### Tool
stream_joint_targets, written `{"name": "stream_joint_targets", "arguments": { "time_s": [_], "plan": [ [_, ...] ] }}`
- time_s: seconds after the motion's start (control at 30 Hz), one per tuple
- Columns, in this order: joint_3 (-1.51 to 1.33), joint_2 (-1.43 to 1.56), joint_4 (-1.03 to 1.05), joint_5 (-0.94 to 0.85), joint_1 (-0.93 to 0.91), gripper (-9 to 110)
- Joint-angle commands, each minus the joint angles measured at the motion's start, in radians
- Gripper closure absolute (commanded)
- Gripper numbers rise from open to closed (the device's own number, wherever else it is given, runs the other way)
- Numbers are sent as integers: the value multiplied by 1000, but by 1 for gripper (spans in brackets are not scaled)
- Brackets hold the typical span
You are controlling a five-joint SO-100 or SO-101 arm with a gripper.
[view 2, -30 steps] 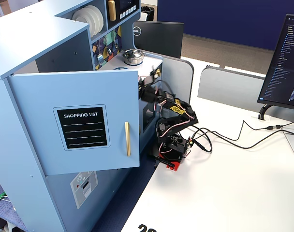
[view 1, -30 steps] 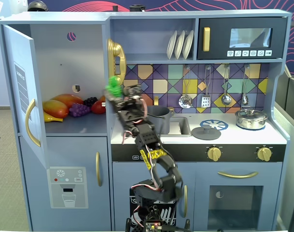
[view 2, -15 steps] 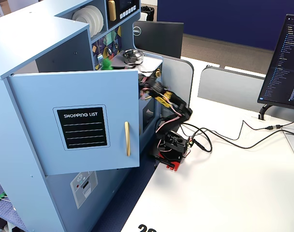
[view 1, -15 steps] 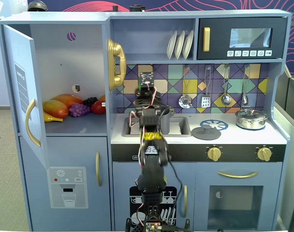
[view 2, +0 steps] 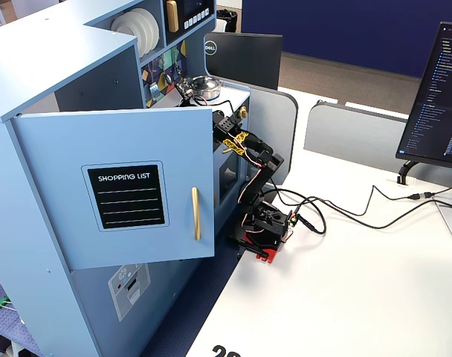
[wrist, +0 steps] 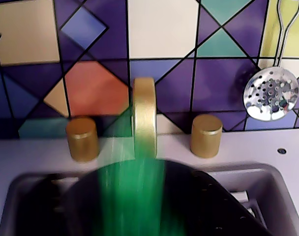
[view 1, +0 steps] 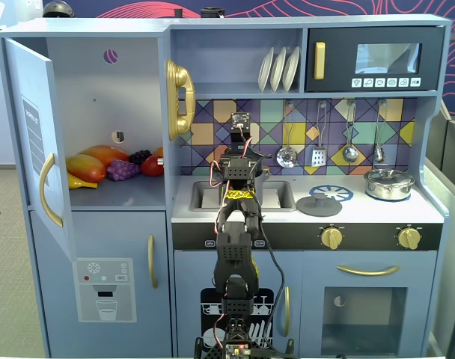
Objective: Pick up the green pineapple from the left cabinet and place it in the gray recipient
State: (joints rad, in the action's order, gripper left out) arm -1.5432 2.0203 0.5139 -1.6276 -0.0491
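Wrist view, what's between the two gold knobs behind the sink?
In the wrist view, the gold faucet stands between the left knob and the right knob. A blurred green streak crosses its base, over the dark pot.

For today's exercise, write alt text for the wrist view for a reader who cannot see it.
A green motion-blurred streak falls toward a dark round pot in the sink. Behind stand a gold faucet between two gold knobs, a colourful tiled wall and a hanging skimmer.
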Motion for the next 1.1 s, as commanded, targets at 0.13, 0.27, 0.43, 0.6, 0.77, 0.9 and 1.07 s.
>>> {"name": "stream_joint_targets", "arguments": {
  "time_s": [0.13, 0.27, 0.43, 0.6, 0.77, 0.9, 1.07],
  "plan": [
    [143, 94, 100, 6, 6, 76],
    [23, 339, 408, -51, 32, 94],
    [-216, 626, 707, -72, 43, 101],
    [-503, 782, 848, 6, 5, 101],
    [-867, 930, 776, 9, 15, 101],
    [-1091, 1003, 767, 49, 20, 101],
    [-1325, 1035, 667, 104, 21, 101]
  ]
}}
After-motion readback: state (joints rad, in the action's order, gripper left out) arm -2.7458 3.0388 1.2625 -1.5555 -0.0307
